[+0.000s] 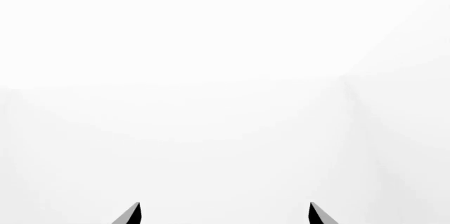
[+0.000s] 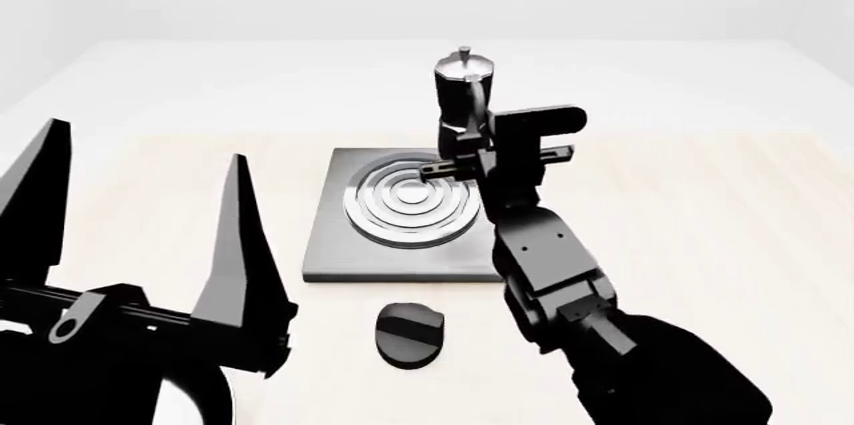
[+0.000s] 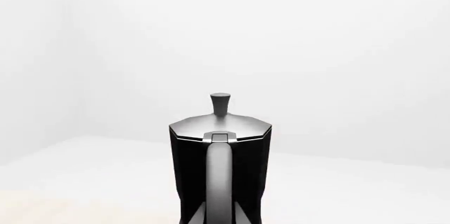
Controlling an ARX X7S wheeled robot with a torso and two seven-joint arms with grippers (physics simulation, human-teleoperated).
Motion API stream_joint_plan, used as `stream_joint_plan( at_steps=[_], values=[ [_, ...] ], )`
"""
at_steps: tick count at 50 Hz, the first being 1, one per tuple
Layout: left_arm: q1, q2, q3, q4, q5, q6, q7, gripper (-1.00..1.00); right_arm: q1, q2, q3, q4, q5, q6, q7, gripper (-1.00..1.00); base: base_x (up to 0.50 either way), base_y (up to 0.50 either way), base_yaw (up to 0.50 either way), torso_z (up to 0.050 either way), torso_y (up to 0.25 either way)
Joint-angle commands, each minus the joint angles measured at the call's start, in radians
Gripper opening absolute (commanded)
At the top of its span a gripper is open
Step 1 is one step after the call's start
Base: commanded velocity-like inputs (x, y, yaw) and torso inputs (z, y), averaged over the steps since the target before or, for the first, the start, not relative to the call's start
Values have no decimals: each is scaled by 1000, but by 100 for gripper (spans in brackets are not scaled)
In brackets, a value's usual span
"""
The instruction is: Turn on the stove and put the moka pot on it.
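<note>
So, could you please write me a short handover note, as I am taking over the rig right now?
Left pincer: open, raised near the head camera, holding nothing.
Right pincer: reached out to the moka pot at its handle side; it is shut on the handle.
Moka pot: upright behind the stove, not on the rings.
Knob: on the table in front of the stove, untouched by either arm; whether the stove is on does not show.
Done: right arm lined up with the pot handle.
Left: check the knob, set the pot on the rings.
</note>
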Motion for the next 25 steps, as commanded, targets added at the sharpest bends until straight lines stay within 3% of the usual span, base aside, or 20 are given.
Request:
stream_joint_plan(
  at_steps=[1, 25],
  values=[
    [0, 4, 1, -3, -6, -22, -7, 100, 3, -2, -172, -70, 76, -37, 26, -100, 0, 0, 0, 0, 0],
    [11, -3, -5, -3, -12, -13, -9, 100, -27, -2, -189, -141, 84, -83, -1, -100, 0, 0, 0, 0, 1]
  ],
)
